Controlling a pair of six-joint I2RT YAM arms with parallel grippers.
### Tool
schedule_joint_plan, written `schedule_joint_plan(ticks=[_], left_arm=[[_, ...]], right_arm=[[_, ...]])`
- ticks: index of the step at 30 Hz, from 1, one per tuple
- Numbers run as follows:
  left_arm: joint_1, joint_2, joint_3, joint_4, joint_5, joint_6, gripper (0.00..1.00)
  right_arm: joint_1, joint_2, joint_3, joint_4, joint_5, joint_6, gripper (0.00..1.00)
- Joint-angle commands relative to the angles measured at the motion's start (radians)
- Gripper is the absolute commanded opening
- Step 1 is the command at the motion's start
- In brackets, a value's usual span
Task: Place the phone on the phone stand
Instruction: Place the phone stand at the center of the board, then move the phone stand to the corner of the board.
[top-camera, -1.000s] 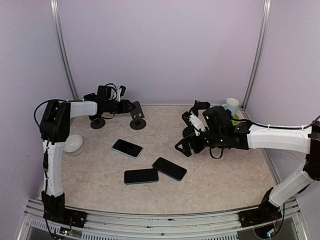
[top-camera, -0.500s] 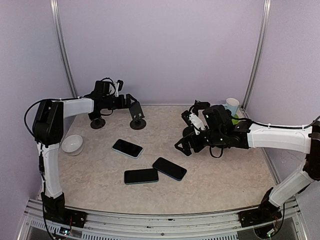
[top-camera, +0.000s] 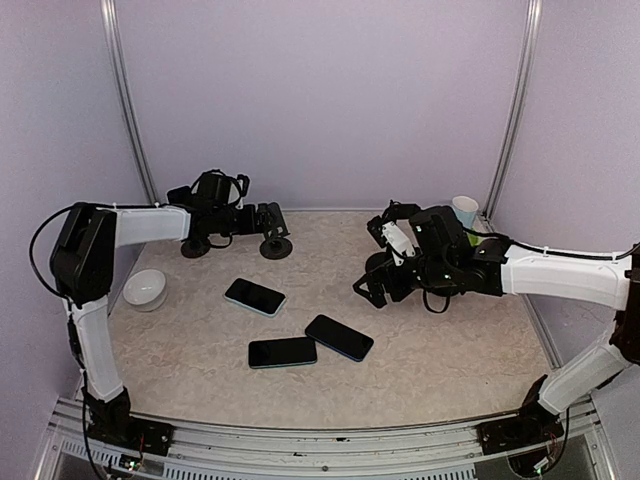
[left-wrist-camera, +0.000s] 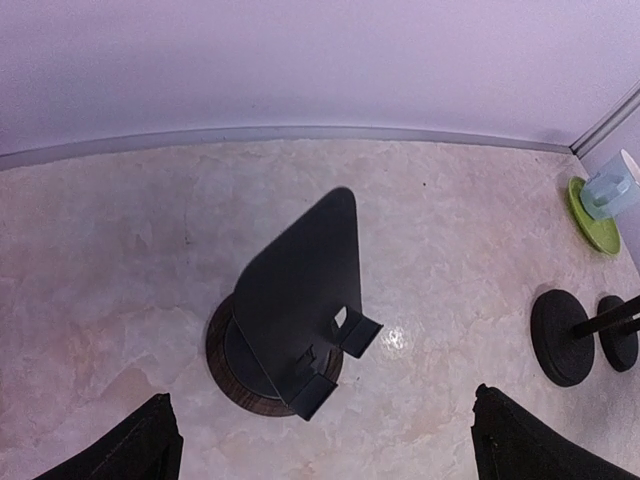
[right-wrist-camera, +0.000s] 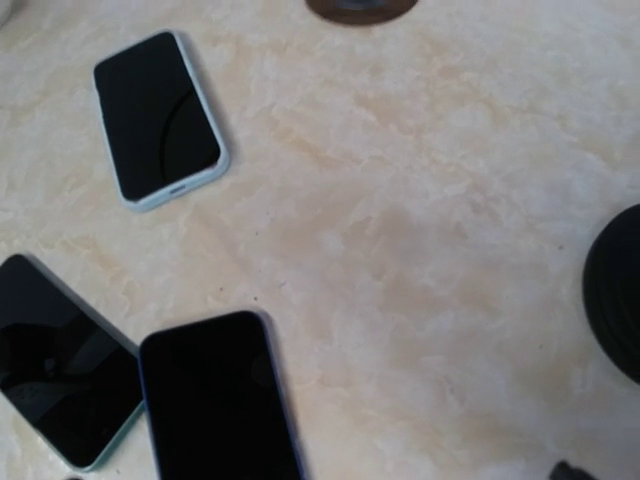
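Three dark phones lie flat mid-table: one with a pale case (top-camera: 254, 296), one (top-camera: 283, 352) and one (top-camera: 339, 337). The right wrist view shows them too: the pale-cased one (right-wrist-camera: 158, 118), one (right-wrist-camera: 60, 360) and one (right-wrist-camera: 220, 400). A black phone stand (left-wrist-camera: 295, 310) on a round base stands empty at the back left (top-camera: 275, 243). My left gripper (top-camera: 268, 215) hovers just over it, open and empty, with the stand ahead of and between its fingers (left-wrist-camera: 140, 445). My right gripper (top-camera: 373, 287) is open and empty, above bare table to the right of the phones.
A second stand (top-camera: 195, 245) is left of the first. More black stand bases (left-wrist-camera: 560, 335) sit by the right arm (top-camera: 378, 262). A white bowl (top-camera: 145, 288) is at the left edge. A cup (top-camera: 464, 210) on a green plate (left-wrist-camera: 600, 215) stands at the back right.
My left gripper has moved up a little near the stand at the back left. The right gripper has shifted only slightly. The phones have not moved.
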Motion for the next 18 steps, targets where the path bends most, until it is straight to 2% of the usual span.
schedule_joint_plan(ticks=[1, 18], left_arm=[[-0.04, -0.051, -0.052, 0.011, -0.056, -0.057, 0.99], [-0.126, 0.011, -0.022, -0.079, -0.194, -0.033, 0.99]], right_arm=[[-0.005, -0.041, -0.017, 0.0, 0.013, -0.002, 1.0], [-0.005, -0.016, -0.062, 0.058, -0.031, 0.006, 1.0]])
